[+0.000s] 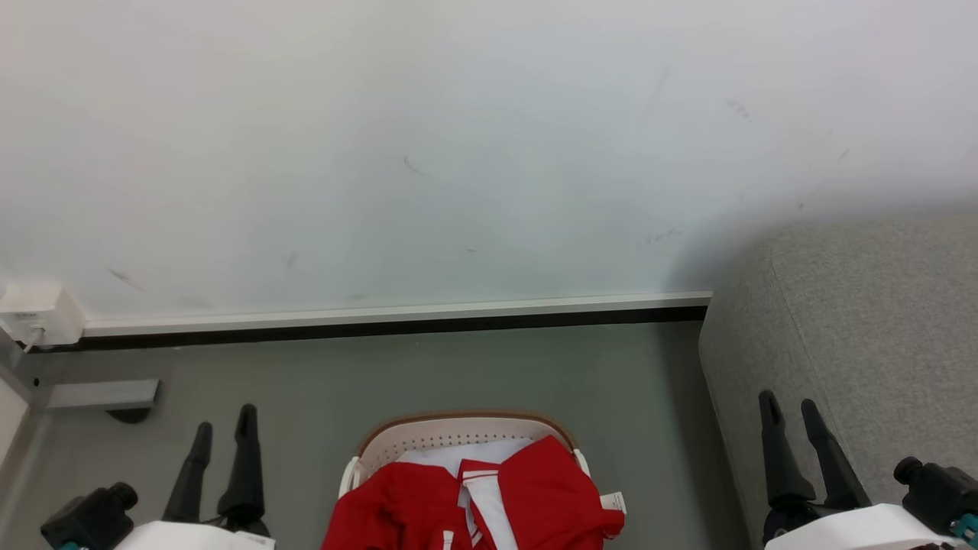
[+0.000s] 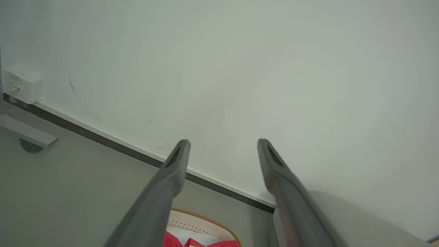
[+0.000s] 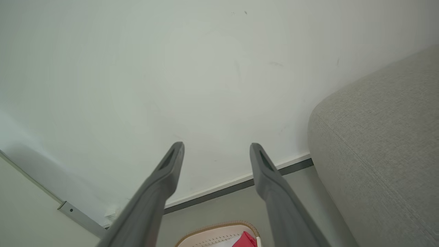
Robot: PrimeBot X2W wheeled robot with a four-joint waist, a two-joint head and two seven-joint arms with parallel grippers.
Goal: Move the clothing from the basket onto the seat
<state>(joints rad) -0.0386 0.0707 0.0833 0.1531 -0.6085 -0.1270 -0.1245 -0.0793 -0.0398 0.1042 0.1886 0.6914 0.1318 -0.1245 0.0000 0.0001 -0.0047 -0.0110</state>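
No words or nos. to read. Tiny print on white tag [image 1: 613, 502] of red clothing [image 1: 552, 493] & on wall box [image 2: 22, 84]: too small.

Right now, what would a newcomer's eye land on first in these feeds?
The bright red clothing stands out first, heaped in the cream basket on the floor at the bottom centre of the head view. Next is the big grey sofa filling the right side, against a plain pale wall. The left gripper and right gripper sit at the lower corners, fingers spread and holding nothing.
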